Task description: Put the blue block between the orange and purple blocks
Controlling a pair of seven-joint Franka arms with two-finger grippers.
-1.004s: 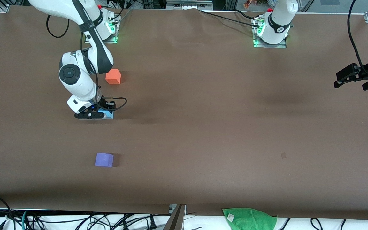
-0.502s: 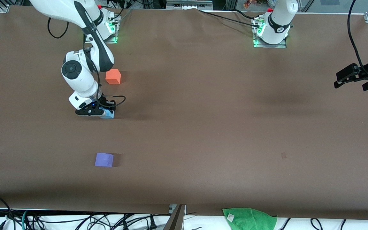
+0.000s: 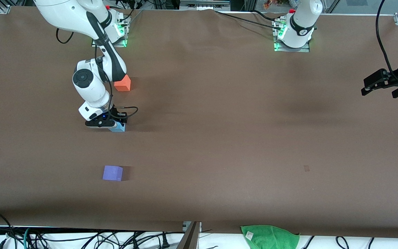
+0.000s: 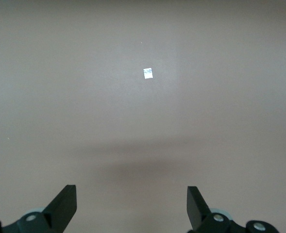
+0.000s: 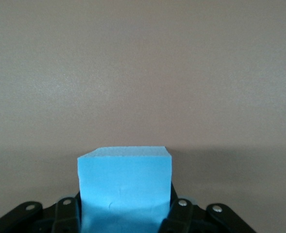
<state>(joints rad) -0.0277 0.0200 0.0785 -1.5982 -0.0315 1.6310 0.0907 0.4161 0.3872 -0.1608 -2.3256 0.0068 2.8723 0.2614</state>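
Observation:
My right gripper (image 3: 113, 126) is shut on the blue block (image 3: 119, 128), low over the table between the orange block (image 3: 123, 84) and the purple block (image 3: 112, 173). In the right wrist view the blue block (image 5: 125, 187) fills the space between the jaws. The orange block lies farther from the front camera, partly covered by the right arm. The purple block lies nearer to it. My left gripper (image 3: 378, 86) is open and empty, waiting over the left arm's end of the table; its fingertips (image 4: 65, 201) show over bare table.
A green cloth (image 3: 269, 236) lies at the table's front edge. A small white mark (image 4: 148, 73) is on the brown table cover (image 3: 219, 138) under the left gripper. Cables run along the front edge.
My right gripper has moved with the blue block down toward the table. The left arm has not moved.

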